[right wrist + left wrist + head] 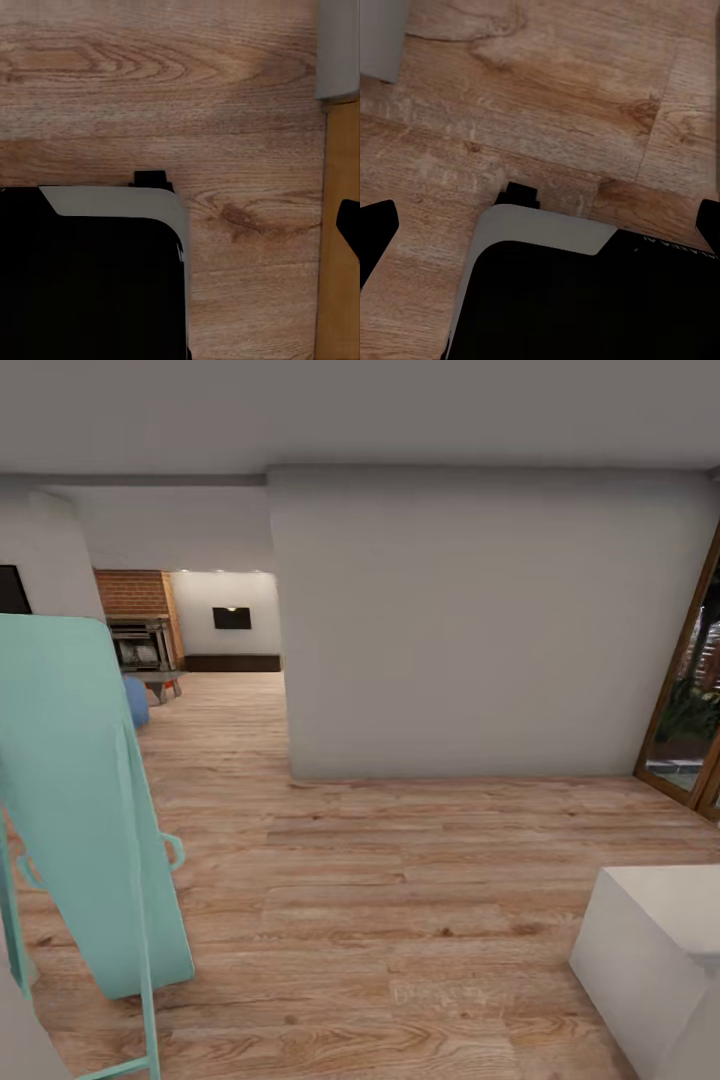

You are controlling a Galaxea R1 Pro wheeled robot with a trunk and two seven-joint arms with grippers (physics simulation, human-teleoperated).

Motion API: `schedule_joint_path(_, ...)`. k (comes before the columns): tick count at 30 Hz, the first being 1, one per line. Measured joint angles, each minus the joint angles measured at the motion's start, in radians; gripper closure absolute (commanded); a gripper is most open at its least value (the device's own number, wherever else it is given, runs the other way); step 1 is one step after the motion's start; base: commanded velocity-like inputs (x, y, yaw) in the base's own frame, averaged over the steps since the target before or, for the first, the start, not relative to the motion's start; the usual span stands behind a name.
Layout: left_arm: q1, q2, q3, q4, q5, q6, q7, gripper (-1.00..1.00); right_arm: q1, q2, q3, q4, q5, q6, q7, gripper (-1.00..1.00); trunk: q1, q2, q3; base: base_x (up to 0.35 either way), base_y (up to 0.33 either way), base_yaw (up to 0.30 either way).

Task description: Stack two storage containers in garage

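Note:
I stand on a light wood-plank floor (400, 880), and the living room (200, 640) shows far off through an opening at the left. A tiny orange-red spot (164, 682) sits by a low table there, too small to identify. The storage containers are otherwise out of view. In the left wrist view, my left gripper (540, 225) hangs open above the planks and my own dark base, its fingertips (376, 232) at both edges with nothing between them. My right gripper (180, 225) also hangs over planks, open and holding nothing, with one fingertip (349, 225) showing.
A tall teal folded frame (90, 800) leans close at my left. A white wall block (480, 630) fills the middle, and the passage runs left of it. A wood-framed glass door (690, 690) is at the right. A white boxy shape (650, 950) sits low right. Far off are a brick fireplace (135, 595) and TV (231, 618).

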Motion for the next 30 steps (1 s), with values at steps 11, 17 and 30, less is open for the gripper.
schedule_joint_path(11, 0.000, 0.003, -0.001, 0.000, 0.000, 0.002, 0.000, -1.00, 0.000, -0.002, -0.001, 0.000, -0.004, 0.001, 0.000, -1.00, 0.000, 0.000, 0.000, 0.324, 0.000, 0.000)
schedule_joint_path(17, 0.000, 0.003, -0.001, 0.000, 0.000, 0.009, 0.000, -1.00, 0.000, -0.002, -0.001, 0.000, -0.005, 0.002, 0.000, -1.00, 0.000, 0.000, 0.000, 0.324, 0.000, 0.000)
schedule_joint_path(30, 0.000, 0.003, 0.000, 0.000, 0.000, 0.013, 0.000, -1.00, 0.000, -0.002, 0.000, 0.000, -0.005, 0.003, 0.001, -1.00, 0.000, 0.000, 0.000, 0.324, 0.000, 0.000)
